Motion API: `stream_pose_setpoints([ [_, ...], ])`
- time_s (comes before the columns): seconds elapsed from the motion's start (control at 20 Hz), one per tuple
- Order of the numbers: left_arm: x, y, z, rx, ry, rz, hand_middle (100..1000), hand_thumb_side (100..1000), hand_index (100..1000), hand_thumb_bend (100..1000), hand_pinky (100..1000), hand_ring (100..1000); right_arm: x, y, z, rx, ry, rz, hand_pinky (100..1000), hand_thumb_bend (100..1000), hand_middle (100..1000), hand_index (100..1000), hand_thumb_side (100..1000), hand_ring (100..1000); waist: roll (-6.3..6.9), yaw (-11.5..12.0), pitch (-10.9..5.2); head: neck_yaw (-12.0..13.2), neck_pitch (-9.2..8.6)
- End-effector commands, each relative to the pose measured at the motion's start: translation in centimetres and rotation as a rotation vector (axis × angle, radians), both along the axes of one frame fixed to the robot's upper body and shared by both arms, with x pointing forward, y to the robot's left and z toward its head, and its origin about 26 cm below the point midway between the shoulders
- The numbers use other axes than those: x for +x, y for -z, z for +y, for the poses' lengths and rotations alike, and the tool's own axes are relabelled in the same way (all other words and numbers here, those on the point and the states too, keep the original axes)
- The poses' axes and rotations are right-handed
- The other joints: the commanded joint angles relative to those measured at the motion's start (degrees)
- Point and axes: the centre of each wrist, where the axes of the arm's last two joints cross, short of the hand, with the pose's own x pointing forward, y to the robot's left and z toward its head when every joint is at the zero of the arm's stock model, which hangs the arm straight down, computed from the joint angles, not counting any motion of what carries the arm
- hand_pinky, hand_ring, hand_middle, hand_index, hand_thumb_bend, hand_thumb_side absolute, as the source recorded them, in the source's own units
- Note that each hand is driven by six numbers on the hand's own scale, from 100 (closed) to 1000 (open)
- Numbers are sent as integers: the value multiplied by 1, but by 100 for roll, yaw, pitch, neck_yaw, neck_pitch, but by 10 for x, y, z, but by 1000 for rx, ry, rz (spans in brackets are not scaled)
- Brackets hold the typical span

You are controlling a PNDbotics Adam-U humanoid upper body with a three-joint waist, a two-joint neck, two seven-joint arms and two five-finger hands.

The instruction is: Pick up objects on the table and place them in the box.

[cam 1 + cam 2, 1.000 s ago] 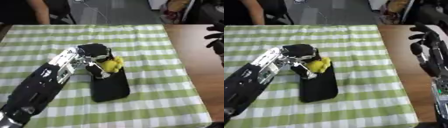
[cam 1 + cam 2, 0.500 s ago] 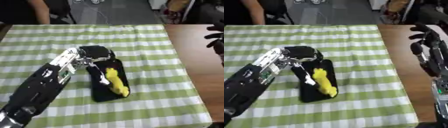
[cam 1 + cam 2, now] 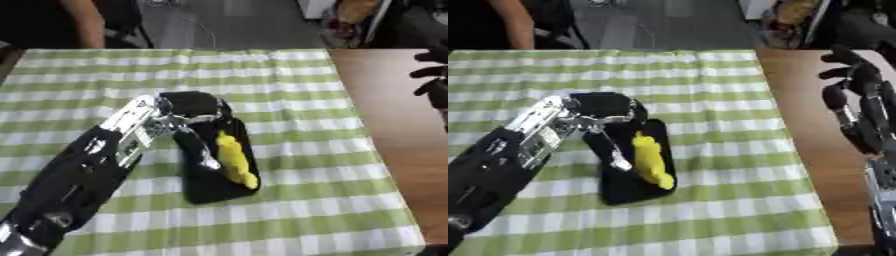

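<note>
Released since a second ago: yellow object (image 3: 234, 162), then held up at the left hand's fingers, now lying lengthwise inside the black box (image 3: 210, 185), along its right half, resting on the box floor.

Left arm: black with silver joints, entering from the lower left corner and running diagonally up to the box; left hand (image 3: 194, 106) over the far end of the box, fingers (image 3: 205, 157) relaxed and slightly spread, reaching down into the box's left half just beside the yellow object, holding nothing.

Black box: shallow, oblong, set askew on the bench (image 3: 332, 210), near its middle; bench covered with a green-and-white checked cloth.

Right hand (image 3: 852, 102): raised at the right edge, over the bare brown wood beyond the cloth, fingers up and relaxed, holding nothing, well apart from the box.

Far edge: dark floor, clutter too blurred to identify.
</note>
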Motion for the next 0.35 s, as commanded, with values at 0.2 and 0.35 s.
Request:
stream_pose_setpoints([
  [0.2,2,-15,4,-24,-6,-41,633,706,703,814,614,579,1,-10,-3,-14,3,-27,510,658,781,937,1000,684,-1,6,-58,20,-79],
  [0.35,2,-15,4,-24,-6,-40,634,707,705,816,619,580,1,-10,-3,-14,4,-27,510,658,781,937,1000,684,-2,10,-60,21,-83],
])
